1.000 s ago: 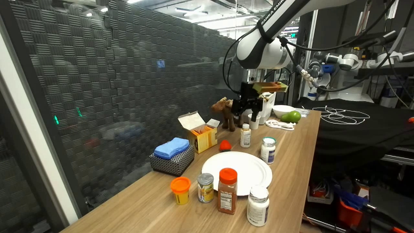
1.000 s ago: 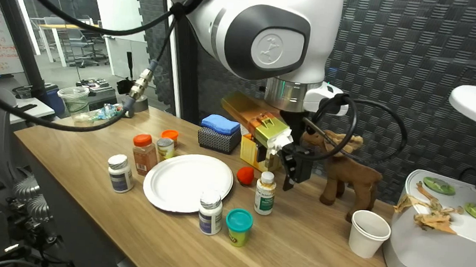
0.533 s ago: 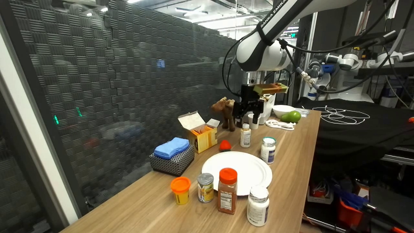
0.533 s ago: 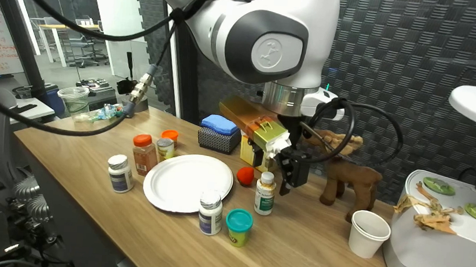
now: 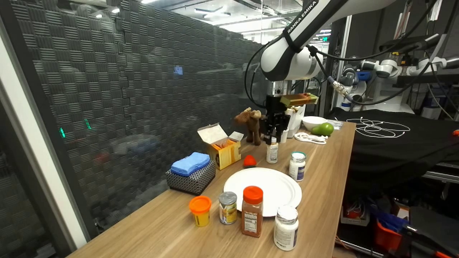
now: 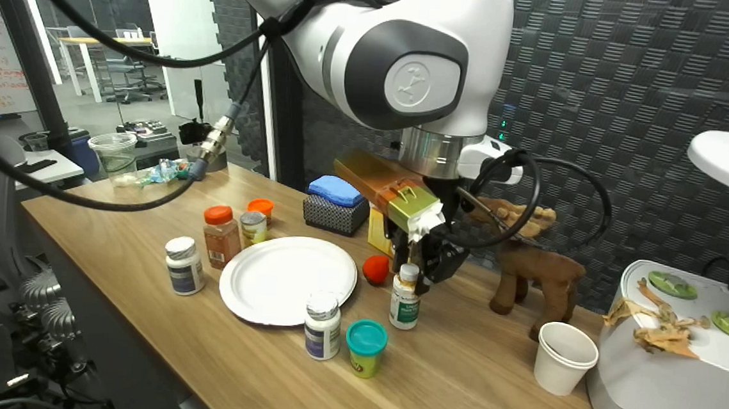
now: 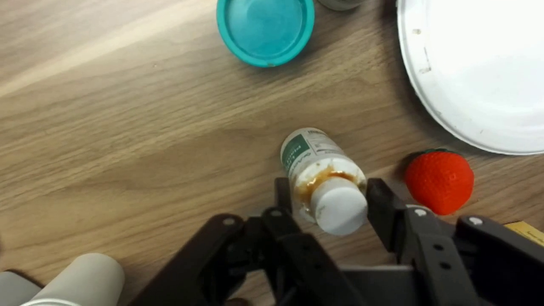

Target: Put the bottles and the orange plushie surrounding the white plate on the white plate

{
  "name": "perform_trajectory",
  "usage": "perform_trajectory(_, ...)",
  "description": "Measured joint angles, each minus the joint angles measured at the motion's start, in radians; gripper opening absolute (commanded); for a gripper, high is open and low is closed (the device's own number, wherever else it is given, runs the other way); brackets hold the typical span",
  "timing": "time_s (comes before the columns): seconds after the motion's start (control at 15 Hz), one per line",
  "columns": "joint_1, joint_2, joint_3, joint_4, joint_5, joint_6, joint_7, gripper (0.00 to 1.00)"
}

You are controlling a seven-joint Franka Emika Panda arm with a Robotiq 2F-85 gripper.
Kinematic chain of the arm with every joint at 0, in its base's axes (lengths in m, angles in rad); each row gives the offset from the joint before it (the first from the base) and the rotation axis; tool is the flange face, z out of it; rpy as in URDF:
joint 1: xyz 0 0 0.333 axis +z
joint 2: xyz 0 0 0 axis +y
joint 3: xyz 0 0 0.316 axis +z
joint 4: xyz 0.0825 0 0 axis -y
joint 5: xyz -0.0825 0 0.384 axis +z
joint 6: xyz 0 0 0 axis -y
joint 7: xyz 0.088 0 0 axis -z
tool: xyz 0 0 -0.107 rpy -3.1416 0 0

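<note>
In an exterior view you had a white bottle [image 6: 184, 269], the red-capped spice jar [image 6: 221, 239] and an orange-lidded tub [image 6: 260, 206] around the left half of the white plate [image 6: 282, 281], another white bottle [image 6: 322, 331] beside its front rim, the orange plushie [image 6: 376, 269] near its right rim, then your gripper [image 7: 330, 196], clasping a green-labelled bottle [image 6: 404, 308] upright on the table [image 6: 474, 379].

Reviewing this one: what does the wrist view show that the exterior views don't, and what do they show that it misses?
Wrist view only: small marks on the plate.

Exterior views only, and in both: the red-capped jar, the blue cloth, the box under it, the arm.

Shared: plate, plushie, cup, gripper and the bottle at it.
</note>
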Motion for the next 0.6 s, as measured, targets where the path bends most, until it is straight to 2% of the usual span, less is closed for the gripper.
perform_trajectory(0.13, 0.0, 0.0, 0.0, 0.004, -0.01, 0.0, 0.0, 0.07)
perform_trajectory(0.6, 0.012, -0.046, 0.001, 0.011, -0.033, -0.006, 0.022, 0.07)
